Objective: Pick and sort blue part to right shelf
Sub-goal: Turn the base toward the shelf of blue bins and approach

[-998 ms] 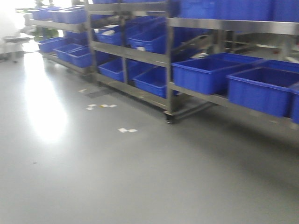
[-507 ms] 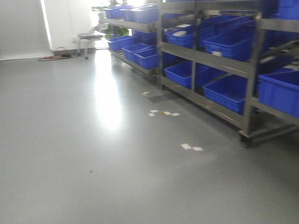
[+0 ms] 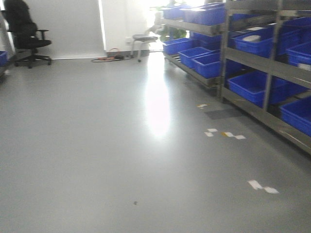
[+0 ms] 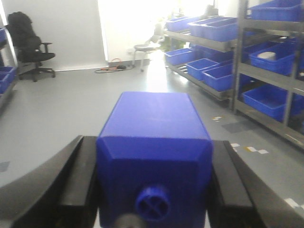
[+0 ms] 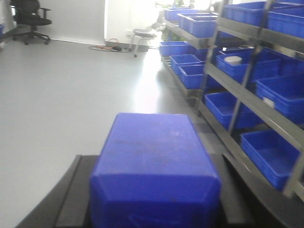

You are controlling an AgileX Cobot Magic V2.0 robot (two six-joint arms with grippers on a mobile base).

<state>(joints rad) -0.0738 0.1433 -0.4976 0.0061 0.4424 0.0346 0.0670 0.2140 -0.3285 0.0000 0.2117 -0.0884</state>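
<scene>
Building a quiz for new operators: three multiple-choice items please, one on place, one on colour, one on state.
1. In the front view the shelf stands: A left; B right; C centre.
2. The office chair is: A black; B red; C white.
3. The left gripper is: A open; B shut on a blue block; C out of view.
Key: 1 B, its steel frame runs along the right edge. 2 A, it shows black all over. 3 B, the fingers flank the block on both sides.

Grey gloss floor [image 3: 87, 160] w/ glare [image 3: 158, 107]; black chair [image 3: 24, 30] by white wall [image 3: 73, 24].
</scene>
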